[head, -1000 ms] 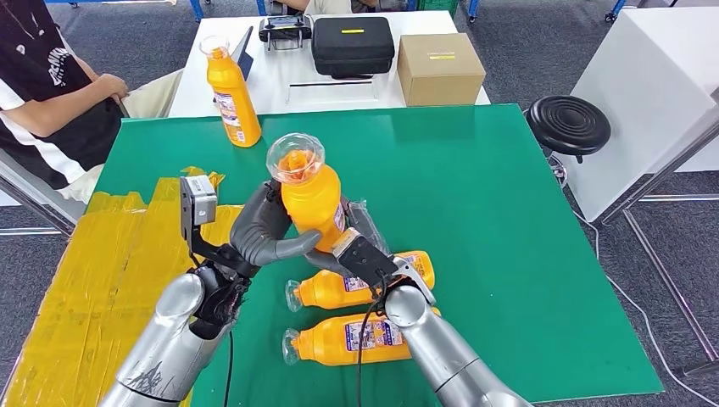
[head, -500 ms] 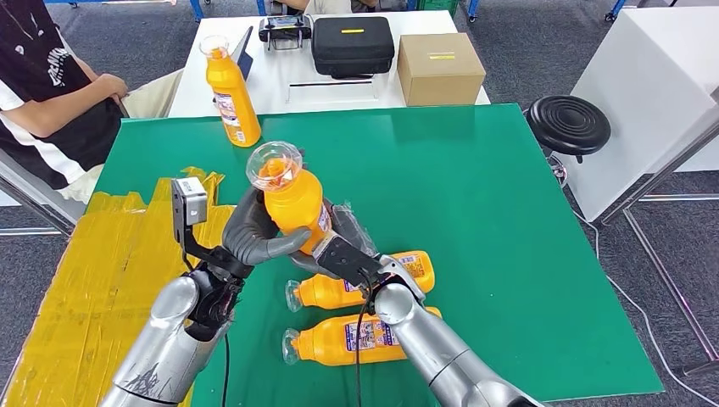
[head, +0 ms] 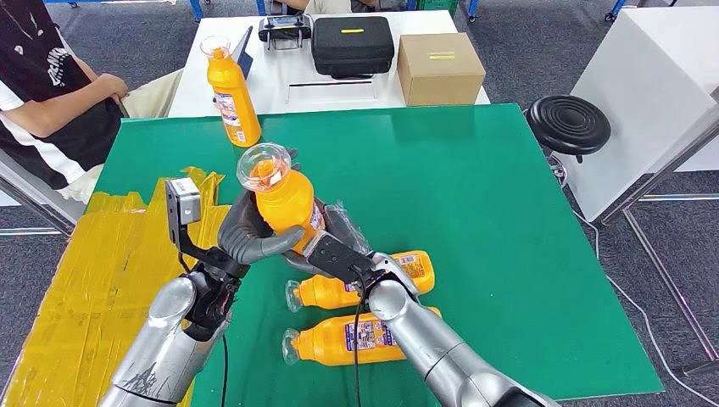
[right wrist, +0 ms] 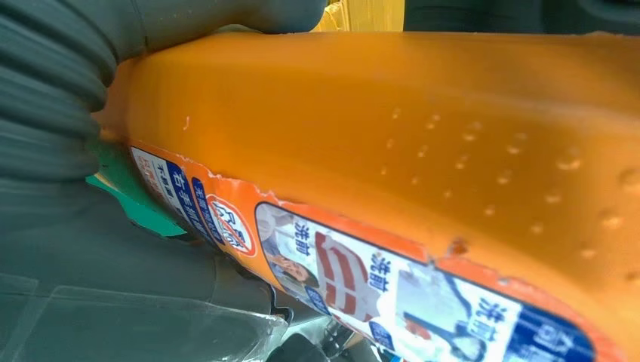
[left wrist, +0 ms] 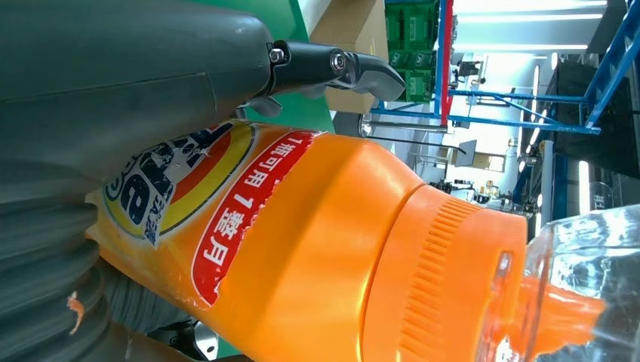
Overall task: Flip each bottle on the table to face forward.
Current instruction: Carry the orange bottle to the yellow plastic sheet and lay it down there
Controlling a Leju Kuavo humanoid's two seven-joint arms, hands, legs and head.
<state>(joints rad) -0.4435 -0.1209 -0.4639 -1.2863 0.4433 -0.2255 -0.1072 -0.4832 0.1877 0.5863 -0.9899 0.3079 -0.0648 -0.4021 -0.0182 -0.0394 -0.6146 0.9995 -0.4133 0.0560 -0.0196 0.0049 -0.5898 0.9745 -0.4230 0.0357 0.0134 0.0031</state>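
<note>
Since the earlier frames the held bottle has drifted toward the robot's left and slightly downward, its clear cap tipping leftward, both arms travelling with it. It hangs above the green table, gripped from both sides: the left hand wraps its thick thumb and fingers round the lower body, while the right hand cups the opposite side from behind — both are closed on it, neither slack.

Two more bottles lie on their sides near the front edge, the nearer one just beside the farther one; a fourth stands upright at the far left edge of the table.

Judging by the wrist views, the bottle is a stiff, smooth plastic shell, probably full and fairly heavy, with a glossy label whose peeling edge offers little friction. Dimples on the back face may help grip. The broad mid-body is the safest place to hold; the clear cap looks brittle and best left alone.
</note>
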